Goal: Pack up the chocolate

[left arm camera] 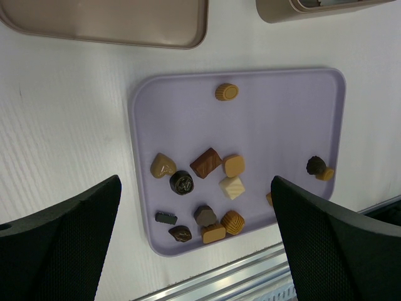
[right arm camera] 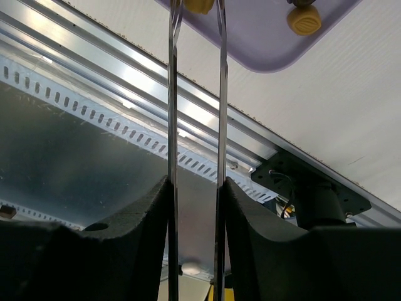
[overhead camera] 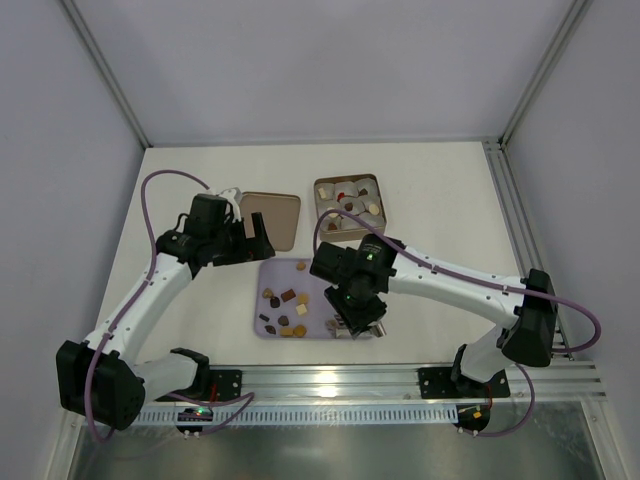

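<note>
Chocolate [left arm camera: 205,162]: approx. a dozen bite-size pcs lie loose on a lavender tray [left arm camera: 282,113], smooth plastic, rect. w/ rounded corners. Shapes are mixed: caramel heart, ridged caramel rounds, glossy dark domes, cream ridged square, brown block. Most are grouped at the tray's near end. One ridged round sits alone at the far edge.

Left gripper [left arm camera: 195,188]: jaws spread wide, nothing between them, above the tray. Its fingers [left arm camera: 69,244] are black w/ a fine mesh texture.

Right gripper [right arm camera: 195,188]: black foam pads clamped on metal tongs [right arm camera: 220,125], two thin bright blades running nearly parallel. A caramel pc [right arm camera: 199,5] shows between the blade tips over the tray's near right corner. Contact can't be confirmed, since the frame edge cuts it off.

Tin [overhead camera: 350,179]: square, gold-brown, on the table [overhead camera: 440,200] beyond the tray. It is lined w/ white crinkled paper cups [overhead camera: 372,208], several already holding pcs. Tin lid [overhead camera: 270,218] lies flat to its left, matte.

Aluminium rail [right arm camera: 188,88] runs along the near table edge, ribbed.
</note>
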`<action>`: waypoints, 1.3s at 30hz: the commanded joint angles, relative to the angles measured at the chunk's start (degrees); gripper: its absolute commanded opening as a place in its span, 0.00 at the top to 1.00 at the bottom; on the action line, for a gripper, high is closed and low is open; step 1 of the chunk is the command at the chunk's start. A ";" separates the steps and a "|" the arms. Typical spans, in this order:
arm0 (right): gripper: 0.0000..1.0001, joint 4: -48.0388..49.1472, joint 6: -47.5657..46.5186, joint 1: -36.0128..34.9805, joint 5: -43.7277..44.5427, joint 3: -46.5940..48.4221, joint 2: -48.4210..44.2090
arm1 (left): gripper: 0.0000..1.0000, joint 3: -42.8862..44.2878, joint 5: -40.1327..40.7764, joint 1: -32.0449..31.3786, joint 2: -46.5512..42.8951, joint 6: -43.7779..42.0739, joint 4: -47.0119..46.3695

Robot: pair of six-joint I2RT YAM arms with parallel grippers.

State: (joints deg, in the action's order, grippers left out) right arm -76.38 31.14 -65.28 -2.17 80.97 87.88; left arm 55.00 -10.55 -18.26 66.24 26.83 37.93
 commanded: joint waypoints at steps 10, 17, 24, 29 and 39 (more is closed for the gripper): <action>0.61 0.44 -1.34 0.76 0.50 -0.47 -0.34 | 0.00 0.19 -0.26 -0.11 -0.06 0.24 -1.28; 0.64 -1.84 -2.04 1.64 1.73 2.96 -0.25 | 0.00 0.10 -0.18 -0.11 -0.14 0.15 -1.28; 0.64 -3.69 -2.57 2.00 1.91 6.30 -0.25 | 0.00 0.19 0.00 -0.11 -0.14 0.15 -1.20; 0.64 -3.95 -2.75 2.26 1.91 6.66 -0.25 | 0.00 0.19 0.00 -0.19 -0.32 0.15 -1.19; 0.65 -4.57 -4.85 6.29 6.12 11.39 0.45 | 0.00 0.11 0.26 -0.11 -0.41 0.24 -1.19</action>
State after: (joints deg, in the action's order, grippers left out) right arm -77.30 27.92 -60.97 1.26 88.18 88.18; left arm 55.00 -10.52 -18.26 66.26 26.83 37.93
